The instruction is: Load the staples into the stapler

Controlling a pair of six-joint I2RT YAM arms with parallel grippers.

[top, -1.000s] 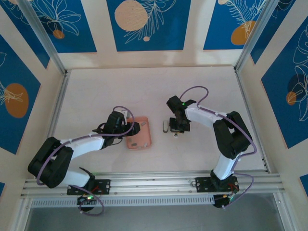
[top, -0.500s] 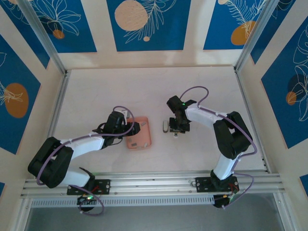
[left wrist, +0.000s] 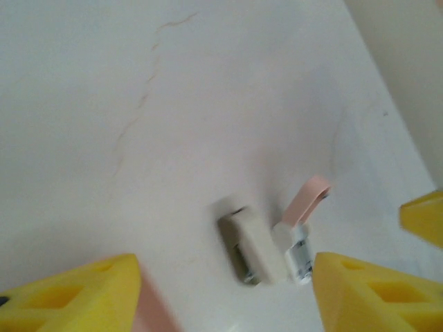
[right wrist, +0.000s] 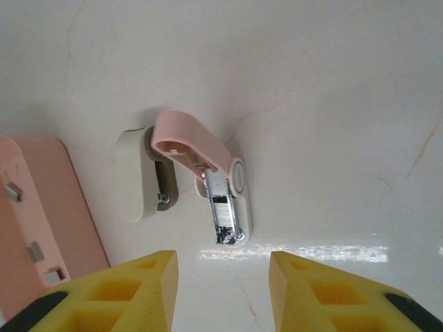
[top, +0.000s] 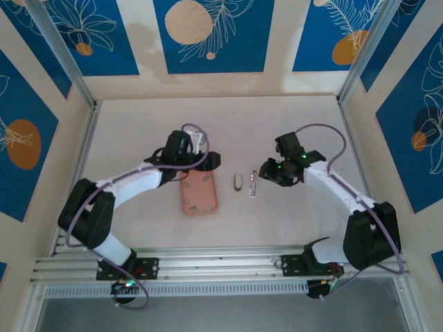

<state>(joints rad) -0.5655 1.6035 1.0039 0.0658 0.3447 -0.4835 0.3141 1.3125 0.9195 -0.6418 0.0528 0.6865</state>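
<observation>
The stapler [right wrist: 187, 173] lies swung open on the table, its pink lid [right wrist: 188, 140] raised over the white base [right wrist: 133, 176]. A grey strip of staples [right wrist: 223, 207] sits in its metal channel. More staples [right wrist: 36, 252] lie loose in the pink tray [right wrist: 41, 214]. My right gripper [right wrist: 221, 294] hovers just right of the stapler [top: 246, 184], open, with nothing between its yellow fingers [right wrist: 128, 294]. My left gripper [top: 210, 162] is at the tray's [top: 199, 194] far end. It looks toward the blurred stapler [left wrist: 259, 242] and is open [left wrist: 225, 304] and empty.
A metal rail [top: 221, 263] runs along the near edge, where both arm bases are bolted. Aluminium posts and patterned walls close in the left, right and far sides. A yellow finger of the other gripper [left wrist: 426, 218] shows at the right in the left wrist view.
Both grippers opened. The left one moved off the tray to its far end; the right one drew back to the right of the stapler, which stays lying open.
</observation>
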